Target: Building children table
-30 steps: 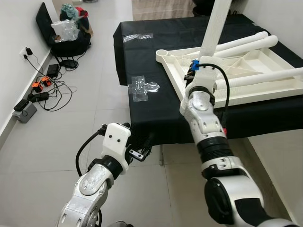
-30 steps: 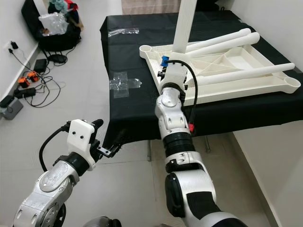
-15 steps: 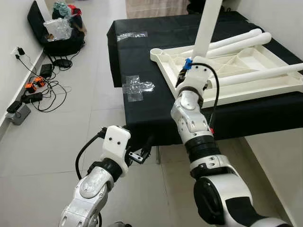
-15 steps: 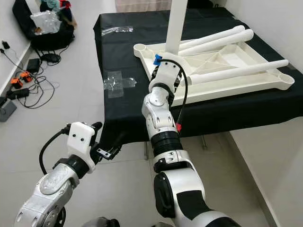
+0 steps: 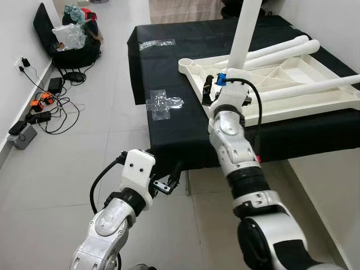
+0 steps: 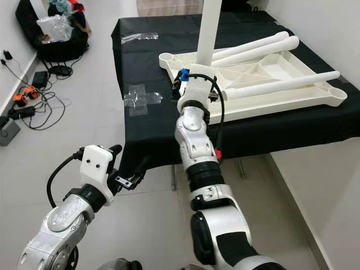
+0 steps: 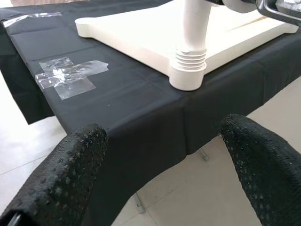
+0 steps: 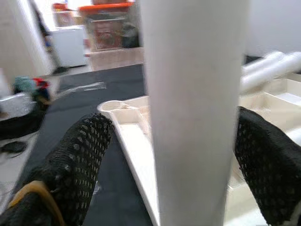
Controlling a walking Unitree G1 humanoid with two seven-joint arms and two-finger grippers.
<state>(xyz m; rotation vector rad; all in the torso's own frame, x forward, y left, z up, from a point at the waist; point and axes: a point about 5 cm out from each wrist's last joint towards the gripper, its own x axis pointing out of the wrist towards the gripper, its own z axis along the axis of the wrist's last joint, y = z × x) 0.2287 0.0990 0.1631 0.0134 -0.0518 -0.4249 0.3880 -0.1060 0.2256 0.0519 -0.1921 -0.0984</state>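
Between right hand (image 8: 174,155) fingers, smooth white leg (image 8: 195,94).

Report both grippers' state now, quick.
Left gripper: open, holding nothing, below the table edge.
Right gripper: open, fingers either side of the upright white table leg.

The right arm is stretched forward, and its right gripper (image 8: 155,155) is opened wide. The left gripper (image 7: 164,155) is held low, fingers spread apart.

Two silver jointed arms with white wrist housings, looping black cables, a blue wrist clip; dimpled black claw fingers (image 7: 63,181).
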